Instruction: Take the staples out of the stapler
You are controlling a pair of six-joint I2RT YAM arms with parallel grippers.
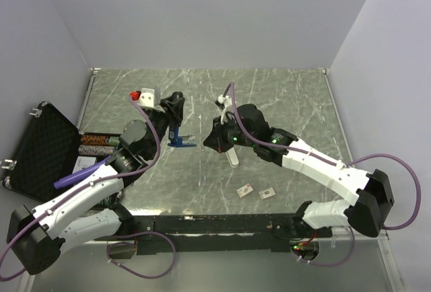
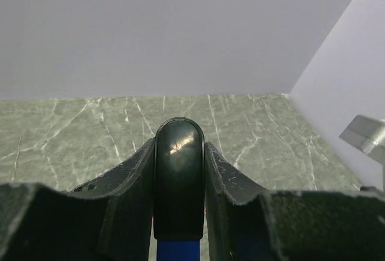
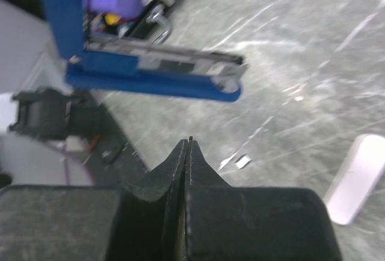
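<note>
Black open case (image 1: 40, 149) holds clutter; blue stapler (image 1: 177, 136) nearby.

Arms (image 1: 323, 171) white w/ black joints, purple cables (image 1: 418, 191), green LEDs (image 1: 234, 138); jaws matte black, scuffed.

No writing, label or number can be read anywhere
</note>
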